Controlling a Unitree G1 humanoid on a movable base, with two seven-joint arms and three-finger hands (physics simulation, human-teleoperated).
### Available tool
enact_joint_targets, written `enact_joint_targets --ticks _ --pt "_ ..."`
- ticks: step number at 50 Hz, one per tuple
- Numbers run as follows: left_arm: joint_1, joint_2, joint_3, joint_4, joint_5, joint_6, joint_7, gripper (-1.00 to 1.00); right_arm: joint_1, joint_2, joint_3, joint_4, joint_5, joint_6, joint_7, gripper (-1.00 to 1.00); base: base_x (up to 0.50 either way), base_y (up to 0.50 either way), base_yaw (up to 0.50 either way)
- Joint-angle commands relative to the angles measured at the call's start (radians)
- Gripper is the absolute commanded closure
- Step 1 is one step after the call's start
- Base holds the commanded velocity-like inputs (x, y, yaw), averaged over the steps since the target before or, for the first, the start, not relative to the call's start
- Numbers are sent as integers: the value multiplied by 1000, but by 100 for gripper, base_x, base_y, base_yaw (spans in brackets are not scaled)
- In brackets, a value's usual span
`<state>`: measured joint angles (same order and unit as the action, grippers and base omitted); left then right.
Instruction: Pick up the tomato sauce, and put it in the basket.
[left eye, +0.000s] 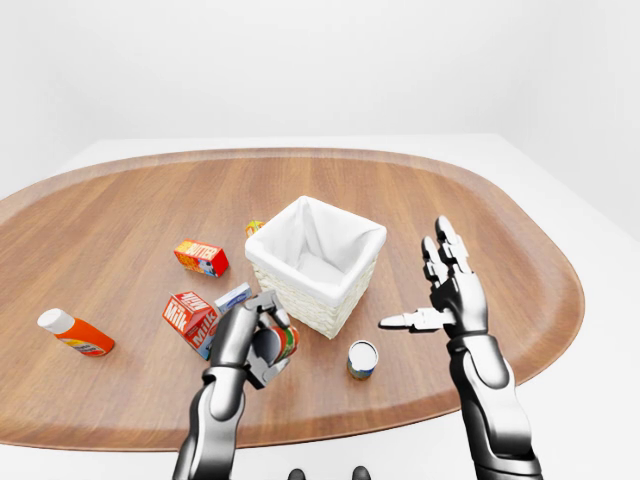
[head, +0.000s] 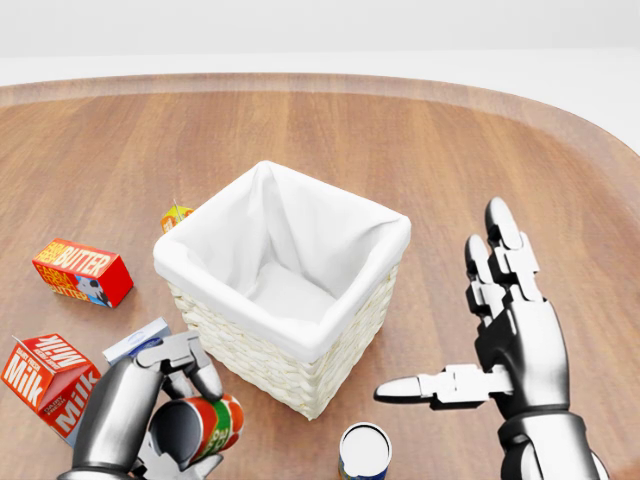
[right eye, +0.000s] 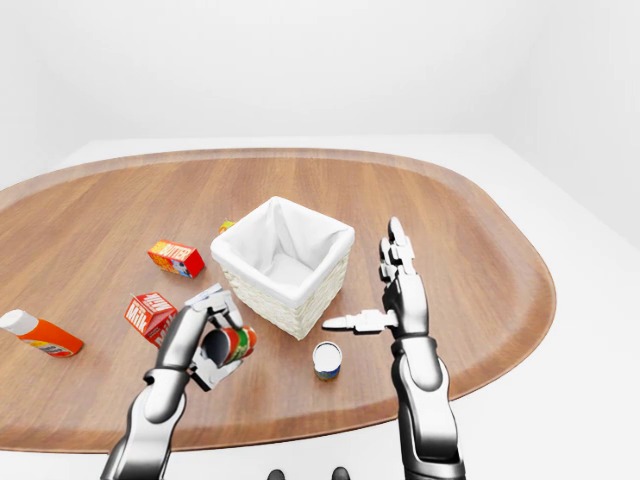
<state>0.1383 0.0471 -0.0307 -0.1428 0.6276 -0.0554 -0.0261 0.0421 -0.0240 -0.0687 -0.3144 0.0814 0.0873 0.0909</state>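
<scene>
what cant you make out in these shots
- Held can: label unreadable, head view; left hand covers it.
- Blue carton: mostly hidden behind that hand.
- Small yellow item: half behind the basket.
- Standing can: cut off by the bottom edge.

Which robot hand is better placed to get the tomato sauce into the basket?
Left. The left robot hand already grips the sauce can just beside the basket; the right robot hand is open and empty.
</scene>
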Motion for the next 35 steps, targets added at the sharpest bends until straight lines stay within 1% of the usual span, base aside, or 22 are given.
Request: enact_joint_targets --ticks 1,3,6,8,9,10,16,19,20,21,22,24,30,35 --pt "18 -4 2 -80 -20 23 -11 100 -4 0 -1 6 0 0 -1 -100 0 0 0" --pt "20 -4 2 -88 -20 27 -14 100 -4 0 -1 7 -1 0 -2 -100 0 0 0" --pt "17 -2 6 -84 -23 23 -11 100 -6 0 1 28 -5 0 -3 -100 0 0 0" --pt "26 -6 6 -126 -23 43 -28 100 -6 0 1 24 -4 0 -4 -100 0 0 0" --pt "26 -6 6 -127 -23 44 -29 100 -6 0 1 24 -4 0 -4 -100 0 0 0" --pt "29 -7 7 -148 -25 54 -39 100 -6 0 -1 19 -2 0 -5 -100 0 0 0" --pt "19 -9 12 -189 -27 86 -61 100 -1 1 4 12 -5 0 -6 -100 0 0 0" --pt "4 -12 10 -215 -26 116 -76 100 -3 0 3 12 -4 0 -5 -100 0 0 0" --pt "-1 -13 12 -237 -26 135 -88 100 -5 0 1 16 -3 0 -5 -100 0 0 0" --pt "-4 -11 15 -236 -30 135 -86 100 -6 0 0 18 -3 0 -5 -100 0 0 0" --pt "-4 -10 19 -246 -33 142 -91 100 -6 -1 0 19 -2 0 -5 -100 0 0 0" --pt "-5 -8 28 -254 -39 143 -94 100 -3 0 1 12 -3 0 -5 -100 0 0 0" --pt "-13 -7 42 -284 -43 143 -111 100 -3 1 6 24 -8 0 -5 -100 0 0 0" --pt "-27 -10 42 -314 -42 143 -126 100 -1 2 7 18 -8 0 -6 -100 0 0 0"
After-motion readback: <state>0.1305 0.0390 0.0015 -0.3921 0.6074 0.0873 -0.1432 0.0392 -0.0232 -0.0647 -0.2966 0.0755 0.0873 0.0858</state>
